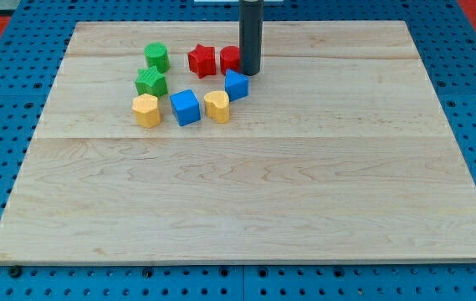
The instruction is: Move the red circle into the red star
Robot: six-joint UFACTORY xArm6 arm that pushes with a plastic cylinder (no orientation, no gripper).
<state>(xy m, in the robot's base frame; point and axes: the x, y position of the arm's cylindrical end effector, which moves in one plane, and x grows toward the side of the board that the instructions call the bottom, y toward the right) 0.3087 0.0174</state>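
Note:
The red star (202,60) lies near the view's top on the wooden board (246,192). The red circle (230,58) sits just right of it, a narrow gap between them, partly hidden by my rod. My tip (249,73) rests at the red circle's right side, touching or almost touching it. A blue block (237,84) lies just below the tip.
A green circle (156,57) and a green star-like block (150,82) lie left of the red star. Below them sit a yellow block (146,109), a blue cube (185,107) and another yellow block (217,106). Blue pegboard surrounds the board.

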